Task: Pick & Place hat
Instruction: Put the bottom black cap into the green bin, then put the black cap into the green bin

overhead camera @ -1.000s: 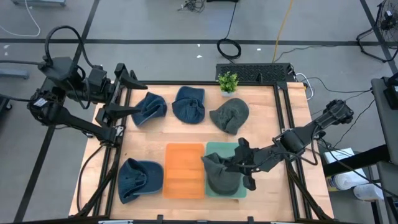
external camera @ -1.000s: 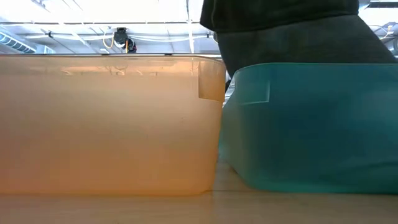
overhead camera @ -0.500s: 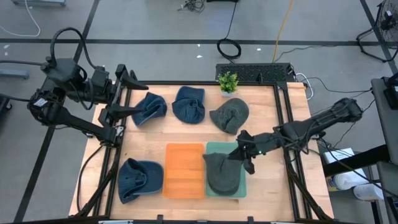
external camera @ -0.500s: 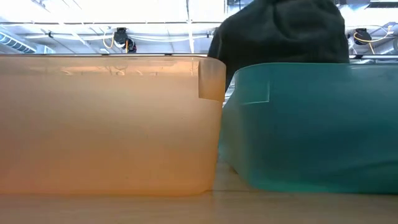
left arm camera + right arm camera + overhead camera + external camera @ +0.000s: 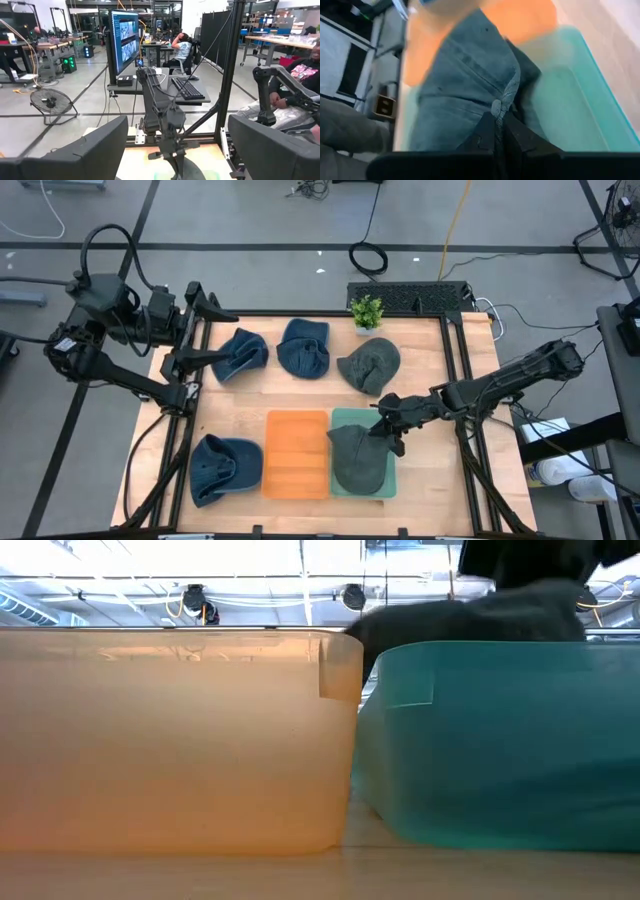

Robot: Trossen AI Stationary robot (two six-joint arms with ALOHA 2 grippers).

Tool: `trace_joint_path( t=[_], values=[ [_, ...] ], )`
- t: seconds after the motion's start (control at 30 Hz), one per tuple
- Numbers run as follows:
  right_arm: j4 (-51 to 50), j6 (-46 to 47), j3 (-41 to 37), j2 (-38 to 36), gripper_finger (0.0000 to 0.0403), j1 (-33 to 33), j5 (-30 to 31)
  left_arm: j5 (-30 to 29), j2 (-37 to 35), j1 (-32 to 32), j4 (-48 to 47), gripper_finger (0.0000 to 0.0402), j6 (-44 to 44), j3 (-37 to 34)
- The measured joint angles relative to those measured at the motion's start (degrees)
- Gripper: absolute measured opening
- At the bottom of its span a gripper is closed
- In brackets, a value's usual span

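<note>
A grey-green hat [image 5: 358, 464] lies crumpled in the teal bin [image 5: 349, 418], its heap showing just above the rim in the low view [image 5: 460, 618]. My right gripper [image 5: 383, 425] hovers at the bin's far right corner, shut on the hat's far edge; the right wrist view shows the hat [image 5: 465, 85] spread below its fingers [image 5: 497, 120]. My left gripper [image 5: 214, 333] waits open beyond the table's far left corner, touching nothing [image 5: 175, 150]. The orange bin [image 5: 296, 452] stands beside the teal one. My right gripper pinches the hat's folded edge [image 5: 506, 102] between its two fingers, at the hat's far right side. The fingers slant down from the table's right. The rest of the hat rests slack inside the teal bin [image 5: 570, 100].
Three blue hats lie on the table: two at the far side [image 5: 240, 355] [image 5: 303, 347] and one near the left front [image 5: 225, 468]. Another grey-green hat [image 5: 368, 365] lies far of the bins. A small plant [image 5: 367, 311] stands at the far edge.
My right gripper has moved toward the table's far edge, from over the middle of the teal bin to its far right corner. The hat, earlier held high above the rim in the low view, has sunk into the teal bin as a low heap.
</note>
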Motion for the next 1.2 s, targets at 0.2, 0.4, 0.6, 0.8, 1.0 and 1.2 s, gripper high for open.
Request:
trace_joint_path(
  t=[0.2,0.4,0.6,0.8,1.0,1.2],
  values=[
    [2.2,-1.4,-3.9,1.3,0.0000,-2.9,-0.9,-1.3,0.0,0.3,0.0,0.0345,1.0,0.0],
    [4.0,-6.0,-4.6,5.0,0.0000,-5.2,-3.7,-1.5,0.0,1.6,0.1,0.0350,1.7,0.0],
    [4.4,-8.0,-4.6,8.6,0.0001,-7.0,-6.7,-1.5,0.0,1.9,0.1,0.0353,1.7,0.0],
    [4.5,-5.6,-4.6,6.3,0.0065,-7.3,-6.7,-1.5,0.0,1.9,0.0,0.0352,1.3,0.0],
    [4.4,-5.0,-4.6,1.9,0.0167,-7.3,-6.7,-1.5,0.0,1.9,0.0,0.0352,1.3,0.0],
    [4.4,-5.9,-4.6,-2.5,0.0233,-7.3,-6.4,-1.5,0.0,1.9,0.0,0.0352,1.4,0.0]
  ],
)
